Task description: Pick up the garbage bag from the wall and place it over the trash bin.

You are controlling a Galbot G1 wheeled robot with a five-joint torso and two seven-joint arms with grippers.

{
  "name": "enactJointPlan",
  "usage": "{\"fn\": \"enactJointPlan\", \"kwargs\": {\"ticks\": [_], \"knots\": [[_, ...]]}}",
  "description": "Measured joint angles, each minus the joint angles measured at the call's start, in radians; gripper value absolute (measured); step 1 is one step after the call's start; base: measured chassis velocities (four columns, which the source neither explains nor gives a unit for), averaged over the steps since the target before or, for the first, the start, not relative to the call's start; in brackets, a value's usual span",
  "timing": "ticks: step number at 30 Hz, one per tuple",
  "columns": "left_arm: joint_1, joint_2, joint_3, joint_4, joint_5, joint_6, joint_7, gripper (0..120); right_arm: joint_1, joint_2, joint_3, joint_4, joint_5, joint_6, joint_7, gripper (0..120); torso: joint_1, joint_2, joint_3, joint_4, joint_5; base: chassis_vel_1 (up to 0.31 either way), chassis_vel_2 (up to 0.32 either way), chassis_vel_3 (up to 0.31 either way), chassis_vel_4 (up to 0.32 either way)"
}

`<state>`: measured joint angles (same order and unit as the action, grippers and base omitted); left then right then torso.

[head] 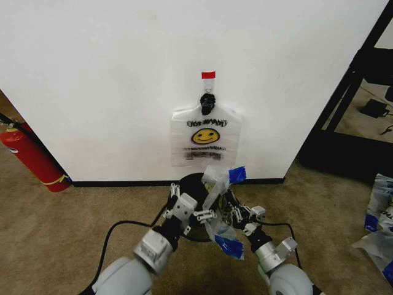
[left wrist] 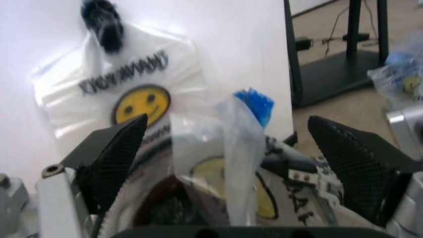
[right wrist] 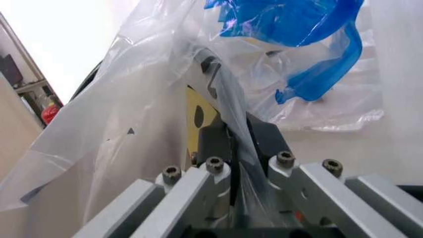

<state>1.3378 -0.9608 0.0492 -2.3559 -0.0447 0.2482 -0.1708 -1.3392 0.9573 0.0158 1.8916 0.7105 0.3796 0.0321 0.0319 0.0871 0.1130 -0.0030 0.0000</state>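
Head view: beige carpet meets white wall.

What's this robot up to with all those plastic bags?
The right gripper is pinching a garbage bag with blue patches above the black trash bin by the wall. The left gripper sits open beside it. Another smiley bag hangs from the hook.

I can read "THANK YOU" in black above the smiley on the bag hanging at the upper left of my left wrist view. The smaller print beneath it is too blurred to read.
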Motion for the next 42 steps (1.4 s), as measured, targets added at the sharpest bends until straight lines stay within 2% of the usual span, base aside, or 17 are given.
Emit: {"fn": "enactJointPlan", "kwargs": {"ticks": [5, 9, 14, 15, 18, 20, 21, 24, 27, 30, 32, 42], "knots": [[-0.022, -0.060, 0.029, 0.083, 0.057, 0.012, -0.003, 90, 0.040, 0.029, -0.039, -0.056, -0.046, 0.022, -0.006, 1, 0.000, 0.000, 0.000, -0.0002, -0.0001, 0.000, 0.000, 0.000, 0.000], [-0.043, -0.081, 0.046, 0.123, 0.042, 0.042, -0.027, 84, 0.070, 0.042, -0.053, -0.096, -0.066, 0.036, -0.014, 1, 0.000, 0.000, 0.000, -0.0001, 0.0001, 0.000, 0.000, 0.000, 0.000], [-0.071, -0.130, 0.065, 0.189, 0.045, 0.067, -0.071, 64, 0.093, 0.050, -0.065, -0.119, -0.083, 0.047, -0.016, 1, 0.000, 0.000, 0.000, -0.0001, 0.0000, 0.000, 0.000, 0.000, 0.000], [-0.071, -0.130, 0.065, 0.189, 0.045, 0.067, -0.071, 64, 0.093, 0.050, -0.065, -0.119, -0.083, 0.047, -0.016, 1, 0.000, 0.000, 0.000, -0.0001, 0.0000, 0.000, 0.000, 0.000, 0.000], [-0.079, -0.141, 0.072, 0.212, 0.074, 0.065, -0.073, 54, 0.092, 0.049, -0.065, -0.114, -0.085, 0.049, -0.017, 1, 0.000, 0.000, 0.000, -0.0002, 0.0000, 0.000, 0.000, 0.000, 0.000], [-0.087, -0.152, 0.081, 0.239, 0.128, 0.047, -0.072, 43, 0.084, 0.046, -0.062, -0.094, -0.085, 0.049, -0.017, 1, 0.000, 0.000, 0.000, -0.0002, 0.0001, 0.000, 0.000, 0.000, 0.000], [-0.087, -0.152, 0.081, 0.239, 0.128, 0.047, -0.072, 43, 0.084, 0.046, -0.062, -0.094, -0.085, 0.049, -0.017, 1, 0.000, 0.000, 0.000, -0.0002, 0.0001, 0.000, 0.000, 0.000, 0.000], [-0.092, -0.164, 0.081, 0.259, 0.171, 0.012, -0.090, 32, 0.078, 0.045, -0.057, -0.084, -0.086, 0.049, -0.016, 1, 0.000, 0.000, 0.000, -0.0002, 0.0000, 0.000, 0.000, 0.000, 0.000], [-0.089, -0.163, 0.066, 0.254, 0.186, -0.009, -0.115, 19, 0.070, 0.046, -0.051, -0.083, -0.089, 0.048, -0.013, 1, 0.000, 0.000, 0.000, -0.0002, -0.0001, 0.000, 0.000, 0.000, 0.000], [-0.080, -0.154, 0.051, 0.240, 0.198, -0.012, -0.120, 12, 0.066, 0.047, -0.051, -0.082, -0.090, 0.046, -0.011, 1, 0.000, 0.000, 0.000, -0.0002, 0.0000, 0.000, 0.000, 0.000, 0.000], [-0.064, -0.141, 0.030, 0.226, 0.218, -0.015, -0.120, 2, 0.064, 0.049, -0.050, -0.080, -0.090, 0.044, -0.005, 1, 0.000, 0.000, 0.000, -0.0002, 0.0000, 0.000, 0.000, 0.000, 0.000], [-0.029, -0.122, -0.020, 0.211, 0.233, -0.019, -0.120, 0, 0.048, 0.056, -0.042, -0.054, -0.071, 0.030, -0.002, 1, 0.000, 0.000, 0.000, -0.0001, -0.0001, 0.000, 0.000, 0.000, 0.000]]}}
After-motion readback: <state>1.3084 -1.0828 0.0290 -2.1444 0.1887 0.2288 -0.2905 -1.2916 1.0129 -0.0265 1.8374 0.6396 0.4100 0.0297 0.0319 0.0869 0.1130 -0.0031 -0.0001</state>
